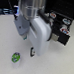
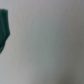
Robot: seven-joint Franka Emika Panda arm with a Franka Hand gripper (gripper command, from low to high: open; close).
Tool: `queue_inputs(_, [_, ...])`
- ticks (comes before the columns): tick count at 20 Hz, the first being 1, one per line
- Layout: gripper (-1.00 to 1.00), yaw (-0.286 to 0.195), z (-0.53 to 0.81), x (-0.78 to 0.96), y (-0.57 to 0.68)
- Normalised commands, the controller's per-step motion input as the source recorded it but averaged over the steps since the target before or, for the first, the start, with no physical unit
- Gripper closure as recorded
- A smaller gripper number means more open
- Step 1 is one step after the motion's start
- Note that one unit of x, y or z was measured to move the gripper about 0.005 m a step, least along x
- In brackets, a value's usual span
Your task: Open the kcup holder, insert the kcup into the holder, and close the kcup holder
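Note:
The kcup (image 1: 16,57), a tiny pod with a green patterned top, stands on the pale table near the front of the exterior view. My white gripper (image 1: 32,51) hangs low over the table just to the exterior view's right of the pod, apart from it. Its dark fingertips are seen side-on, so I cannot tell whether they are open or shut. The kcup holder (image 1: 63,31), a black boxy block with round, pale-rimmed pods in it, stands at the back on the exterior view's right, behind the gripper. The wrist view is blurred and shows only pale table and a dark greenish shape (image 2: 4,30) at the edge.
The arm's grey and white links (image 1: 32,9) fill the upper middle of the exterior view. Small dark and pale items (image 1: 14,13) lie at the back on the exterior view's left. The pale table (image 1: 52,64) spreads around the pod.

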Motion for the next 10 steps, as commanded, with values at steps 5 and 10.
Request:
queue_inputs(5, [-1.0, -0.21, 0.01, 0.37, -0.58])
queue_inputs(10, [-1.0, -0.211, -0.02, 0.53, -0.41])
